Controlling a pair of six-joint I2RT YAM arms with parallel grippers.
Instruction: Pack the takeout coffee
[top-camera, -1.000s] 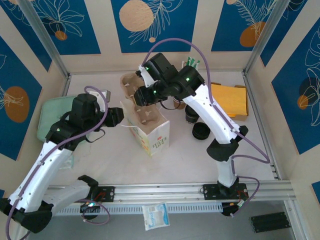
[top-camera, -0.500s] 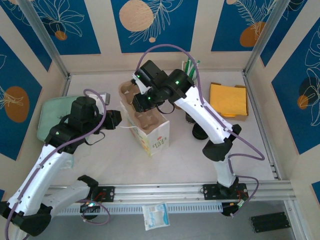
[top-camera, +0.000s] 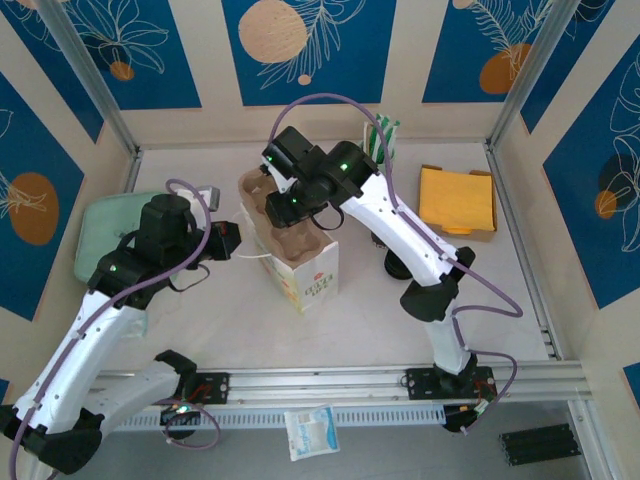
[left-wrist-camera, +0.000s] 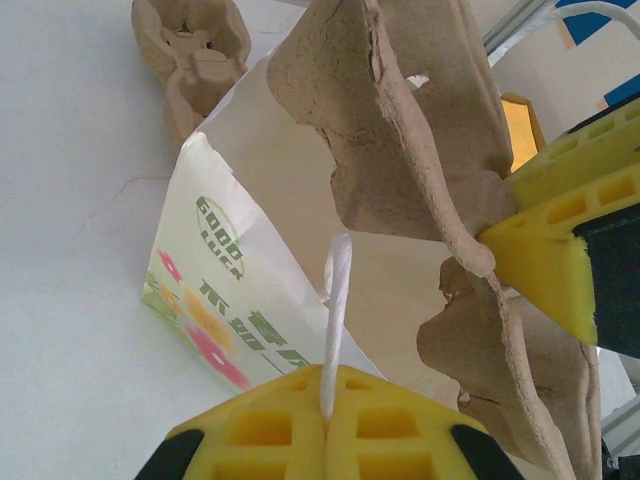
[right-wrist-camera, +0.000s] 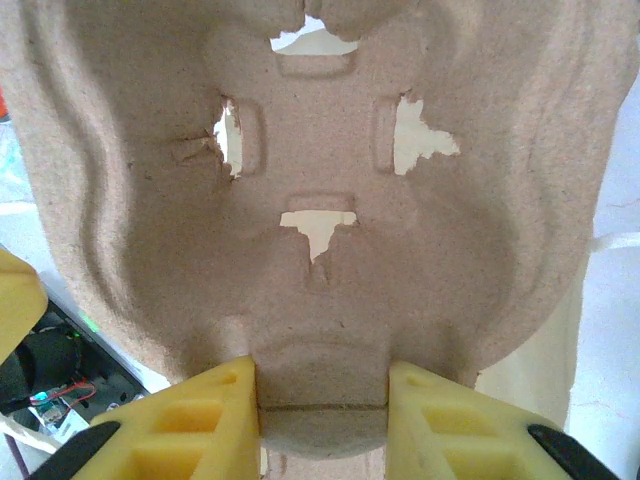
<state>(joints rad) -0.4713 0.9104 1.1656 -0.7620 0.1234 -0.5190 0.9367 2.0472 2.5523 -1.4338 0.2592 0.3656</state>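
We see the left gripper (left-wrist-camera: 325, 425) pressed together on the thin white handle (left-wrist-camera: 335, 320) of the paper bag (left-wrist-camera: 230, 300). The right gripper (right-wrist-camera: 322, 400) pinches the edge of the pulp cup carrier (right-wrist-camera: 320, 150) at the bag's mouth. If the carrier snags the bag's rim, the handle could slip or tear and the bag could topple on the bench (top-camera: 240, 300). The takeout coffee may be the dark round shape (top-camera: 396, 266) beside the right arm; we cannot tell.
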